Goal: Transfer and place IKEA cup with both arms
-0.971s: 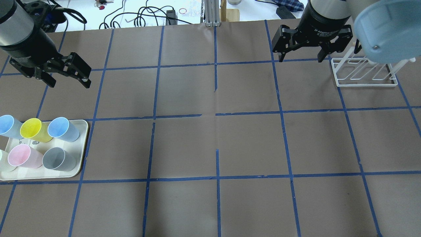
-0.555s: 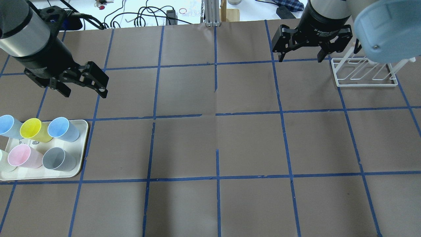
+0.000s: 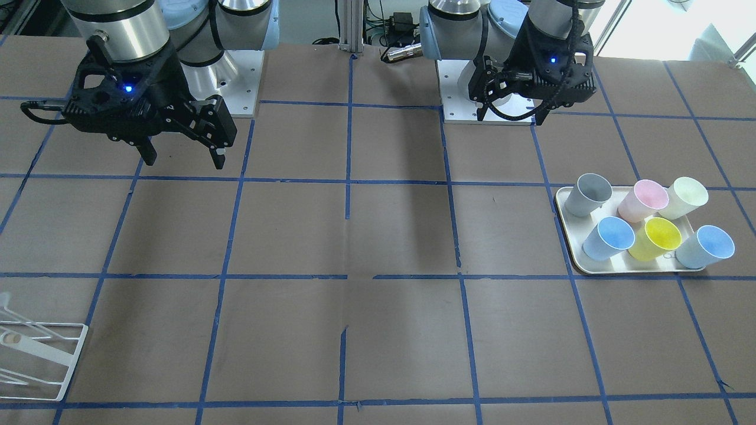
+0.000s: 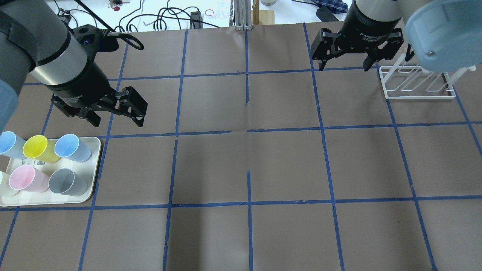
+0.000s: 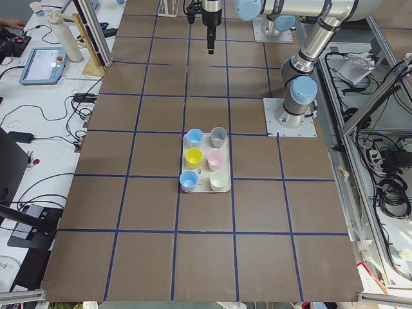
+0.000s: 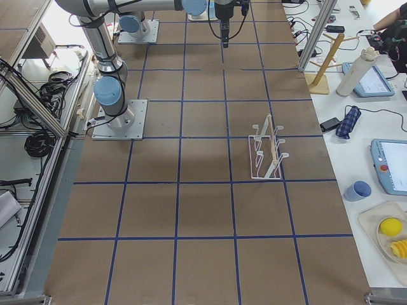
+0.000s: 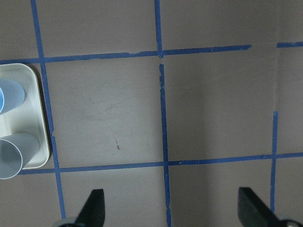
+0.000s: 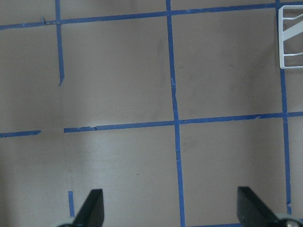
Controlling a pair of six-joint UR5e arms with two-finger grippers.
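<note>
Two pale blue cups stand on a white tray at the table's left; one is at the tray's right edge and its twin is at the far left. I cannot tell which is the IKEA cup. They also show in the front view. My left gripper is open and empty, hovering just beyond the tray's far right corner. Its wrist view shows the tray's edge and a blue cup. My right gripper is open and empty at the far right.
On the tray are also a yellow cup, a pink cup, a grey cup and a pale cream one. A white wire rack stands just right of my right gripper. Blue tape lines grid the brown table.
My left arm has swung right and nearer, from the far left edge to just beyond the tray's corner. The right arm and the cups have not moved.
</note>
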